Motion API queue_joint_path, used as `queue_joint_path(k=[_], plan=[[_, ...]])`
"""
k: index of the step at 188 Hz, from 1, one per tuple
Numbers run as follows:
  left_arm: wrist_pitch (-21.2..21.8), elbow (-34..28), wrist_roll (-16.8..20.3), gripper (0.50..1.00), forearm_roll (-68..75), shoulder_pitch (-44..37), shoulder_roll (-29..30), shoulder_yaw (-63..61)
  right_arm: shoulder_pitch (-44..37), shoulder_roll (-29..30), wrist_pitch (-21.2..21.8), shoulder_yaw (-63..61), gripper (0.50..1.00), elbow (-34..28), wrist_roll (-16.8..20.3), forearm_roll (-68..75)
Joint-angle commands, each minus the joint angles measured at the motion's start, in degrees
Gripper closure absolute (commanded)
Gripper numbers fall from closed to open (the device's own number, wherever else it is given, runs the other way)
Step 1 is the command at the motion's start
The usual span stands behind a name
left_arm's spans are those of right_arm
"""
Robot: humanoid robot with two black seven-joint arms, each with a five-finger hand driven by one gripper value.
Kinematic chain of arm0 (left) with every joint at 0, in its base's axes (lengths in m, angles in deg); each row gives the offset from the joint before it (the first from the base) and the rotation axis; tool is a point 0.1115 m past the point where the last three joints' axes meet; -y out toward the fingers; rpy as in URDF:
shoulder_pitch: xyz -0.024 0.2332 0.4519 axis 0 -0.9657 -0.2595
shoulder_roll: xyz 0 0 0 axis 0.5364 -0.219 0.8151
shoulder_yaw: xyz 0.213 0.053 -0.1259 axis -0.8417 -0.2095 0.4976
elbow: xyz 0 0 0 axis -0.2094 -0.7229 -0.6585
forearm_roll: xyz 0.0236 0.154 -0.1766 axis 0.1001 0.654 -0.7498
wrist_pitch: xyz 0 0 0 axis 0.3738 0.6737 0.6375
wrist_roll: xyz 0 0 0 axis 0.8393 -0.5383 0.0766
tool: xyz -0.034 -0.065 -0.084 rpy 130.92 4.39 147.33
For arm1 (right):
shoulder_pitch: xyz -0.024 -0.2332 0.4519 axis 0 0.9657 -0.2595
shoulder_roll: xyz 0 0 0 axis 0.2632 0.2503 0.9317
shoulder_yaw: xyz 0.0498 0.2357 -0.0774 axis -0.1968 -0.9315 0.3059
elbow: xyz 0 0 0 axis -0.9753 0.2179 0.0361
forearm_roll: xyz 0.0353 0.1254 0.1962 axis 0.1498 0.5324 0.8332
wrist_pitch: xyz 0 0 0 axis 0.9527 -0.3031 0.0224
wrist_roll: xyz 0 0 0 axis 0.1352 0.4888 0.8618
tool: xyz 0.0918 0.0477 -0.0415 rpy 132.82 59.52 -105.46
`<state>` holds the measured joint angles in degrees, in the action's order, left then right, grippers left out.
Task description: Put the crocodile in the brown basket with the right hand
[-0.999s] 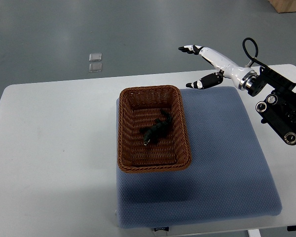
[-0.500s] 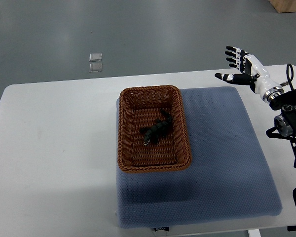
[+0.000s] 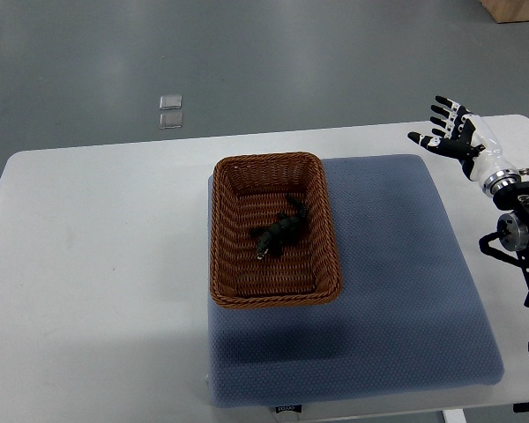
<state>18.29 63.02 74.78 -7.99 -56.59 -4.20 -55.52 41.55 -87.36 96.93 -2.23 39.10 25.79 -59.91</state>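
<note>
A dark crocodile toy [image 3: 279,232] lies inside the brown wicker basket [image 3: 224,238], near its middle. The basket stands on the left part of a blue pad [image 3: 397,291]. My right hand [image 3: 448,130] is at the far right edge of the table, well away from the basket, fingers spread and holding nothing. Its white forearm runs down to the black arm joints [image 3: 520,233] at the picture's right edge. The left arm does not show.
The white table [image 3: 88,291] spreads to the left of the pad. Two small clear squares [image 3: 170,112] lie on the grey floor beyond the table's far edge. A wooden box corner [image 3: 516,9] shows at the top right.
My right hand has pulled back from above the pad's far edge near the basket to the table's right edge, turning palm-up with fingers spread. The crocodile and basket have stayed still.
</note>
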Motion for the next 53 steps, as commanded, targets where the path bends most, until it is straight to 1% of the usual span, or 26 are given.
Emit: queue_joint_path(k=[1, 22, 53], plan=[[0.0, 0.0, 0.0, 0.500, 0.0, 0.0, 0.0, 0.0, 0.0, -0.1, 0.1, 0.1, 0.568, 0.0, -0.1, 3.2], [0.0, 0.0, 0.0, 0.500, 0.0, 0.0, 0.0, 0.0, -0.1, -0.2, 0.2, 0.2, 0.568, 0.0, -0.1, 5.8], [0.0, 0.0, 0.0, 0.500, 0.0, 0.0, 0.0, 0.0, 0.0, -0.3, 0.1, 1.9, 0.568, 0.0, -0.8, 5.9]])
